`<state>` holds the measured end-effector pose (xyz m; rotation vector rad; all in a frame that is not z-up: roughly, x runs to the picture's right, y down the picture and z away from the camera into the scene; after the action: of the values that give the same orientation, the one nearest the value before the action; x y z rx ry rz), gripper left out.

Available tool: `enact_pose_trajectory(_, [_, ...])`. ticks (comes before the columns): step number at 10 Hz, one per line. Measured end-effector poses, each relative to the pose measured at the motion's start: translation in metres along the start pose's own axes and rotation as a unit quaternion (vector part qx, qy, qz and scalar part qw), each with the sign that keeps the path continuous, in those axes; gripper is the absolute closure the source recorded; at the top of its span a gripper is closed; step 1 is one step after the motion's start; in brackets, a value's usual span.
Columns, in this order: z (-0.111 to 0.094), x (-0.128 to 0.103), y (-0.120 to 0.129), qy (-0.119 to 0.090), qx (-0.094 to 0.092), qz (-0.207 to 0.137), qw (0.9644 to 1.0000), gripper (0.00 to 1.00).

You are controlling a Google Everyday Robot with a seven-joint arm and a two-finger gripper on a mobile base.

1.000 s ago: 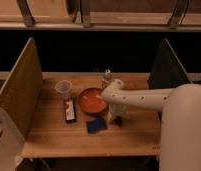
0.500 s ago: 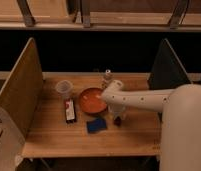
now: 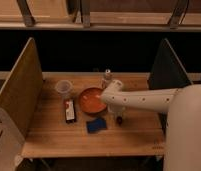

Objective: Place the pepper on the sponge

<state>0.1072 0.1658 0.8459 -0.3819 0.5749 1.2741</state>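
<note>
The arm (image 3: 144,100) is a smooth, off-white rounded tube swelling into a bulky pale shoulder, its small pale gripper (image 3: 118,116) low over the tabletop (image 3: 54,135).

Gripper (image 3: 119,116): lower centre of frame, just right of the sponge (image 3: 96,125); nudged a shade rightward since 1.0 s ago, hardly at all since 0.5 s ago.
Pepper (image 3: 119,120): dark spot at the gripper's tip; shifted by the same small amount; held or resting, unclear.
Size of change: very slight.
</note>
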Motion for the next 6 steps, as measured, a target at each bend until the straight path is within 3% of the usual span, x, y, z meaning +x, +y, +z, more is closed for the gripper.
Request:
enact_pose_trajectory(3, [-0.042,0.007,0.013,-0.044,0.02,-0.021,0.9986,1.0])
enact_pose_trajectory(6, [-0.056,0.023,0.054,-0.056,0.017,-0.069,0.9959,1.0])
